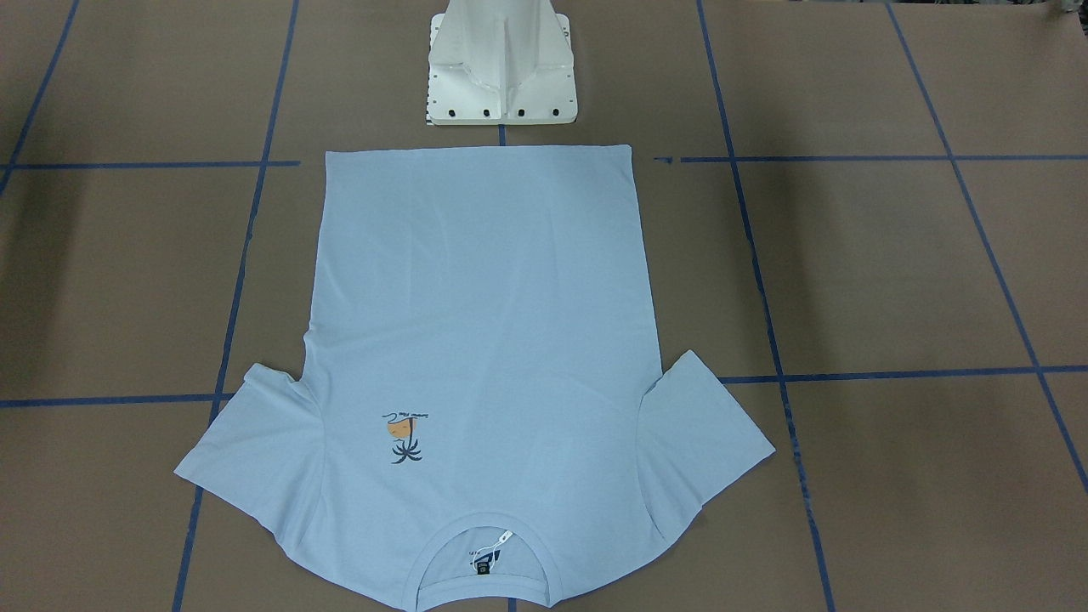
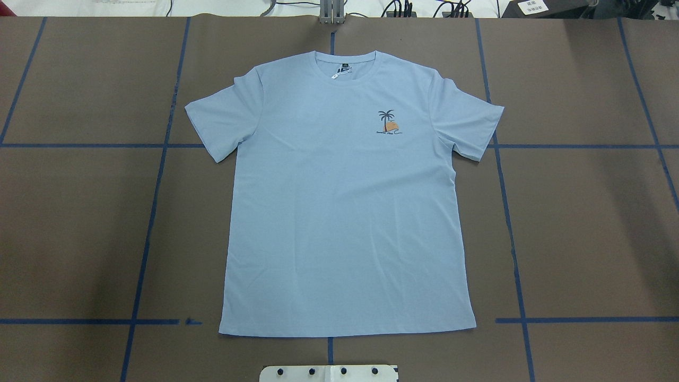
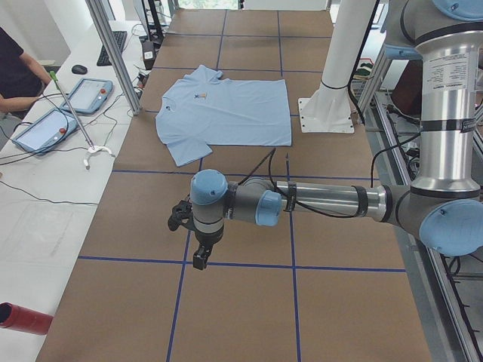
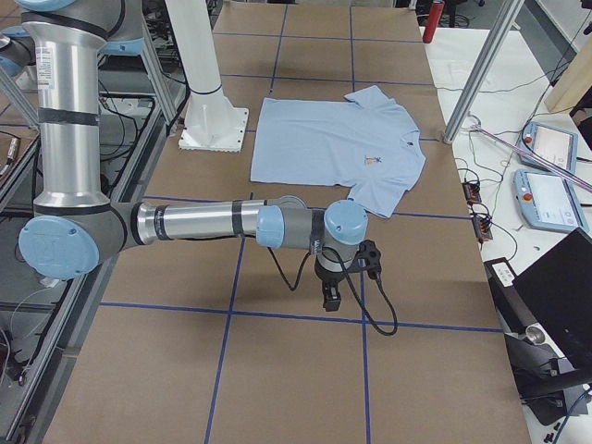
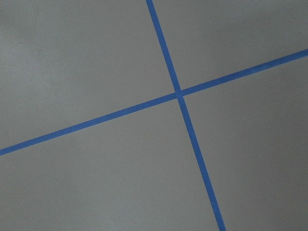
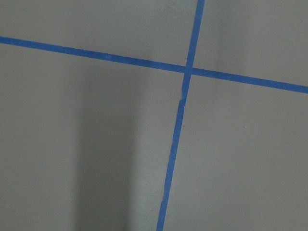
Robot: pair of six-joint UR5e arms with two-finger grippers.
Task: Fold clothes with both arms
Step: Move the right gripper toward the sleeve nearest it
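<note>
The pale blue T-shirt (image 2: pixel 345 196) lies flat and front up on the brown table, both sleeves spread out. Its collar (image 2: pixel 345 61) points away from the robot's base, and the palm-tree print (image 2: pixel 387 122) shows on the chest. The front-facing view has the shirt (image 1: pixel 484 340) whole, with no arm over it. My left gripper (image 3: pixel 200 260) hangs over bare table well off the shirt's sleeve side. My right gripper (image 4: pixel 331 298) hangs likewise beyond the other sleeve. I cannot tell whether either is open or shut. Both wrist views show only table and blue tape.
The white pedestal base (image 1: pixel 501 68) stands just behind the shirt's hem. Blue tape lines (image 2: pixel 154 212) grid the table. Beside the table are metal frame posts (image 3: pixel 113 53), two tablets (image 3: pixel 87 94), a red cylinder (image 3: pixel 23 317) and a person's arm (image 3: pixel 15 75).
</note>
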